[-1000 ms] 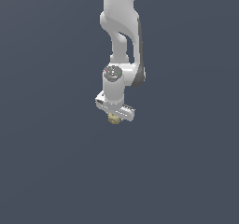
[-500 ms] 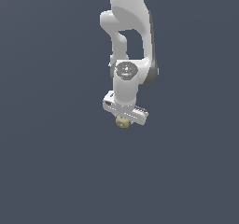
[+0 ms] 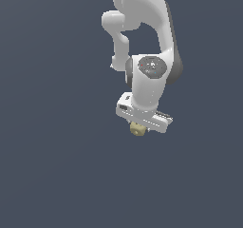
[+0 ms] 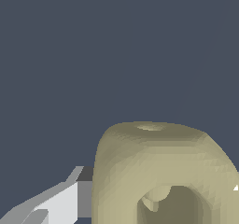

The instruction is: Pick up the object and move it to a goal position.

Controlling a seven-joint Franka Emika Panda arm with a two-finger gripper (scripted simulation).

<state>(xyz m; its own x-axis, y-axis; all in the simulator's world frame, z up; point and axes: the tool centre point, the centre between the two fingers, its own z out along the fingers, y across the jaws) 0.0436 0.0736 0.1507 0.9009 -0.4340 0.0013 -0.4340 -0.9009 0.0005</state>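
Jaws are closed on the cube (image 3: 137,128), which sits between them right under the white hand of the gripper (image 3: 138,129). In the exterior view only a small pale yellow-beige lump shows below the hand's flat body; the fingers themselves are too short and hidden there to make out singly. The cube hangs in the air with nothing beneath it but the flat dark grey-blue backdrop, and no surface or shadow shows under it.

From the wrist view the cube (image 4: 163,171) fills much of the picture, very close to the lens. Its corners are rounded, its top face carries a shallow dimple, and the face turned to the camera has a large dark hollow with a small knob inside. One finger (image 4: 60,202), white with a dark grey pad at its tip, touches the cube's side. The opposite finger is not seen in this view, as the cube covers that part.

In the exterior view the arm (image 3: 144,32) comes down from the top edge, bends at a rounded elbow and ends in a wrist with a grey round cap facing the camera. The hand is tilted, its end toward the exterior view's right lower than the other. The cube lies nearer the hand's end on the exterior view's left.

No containers appear in either view.
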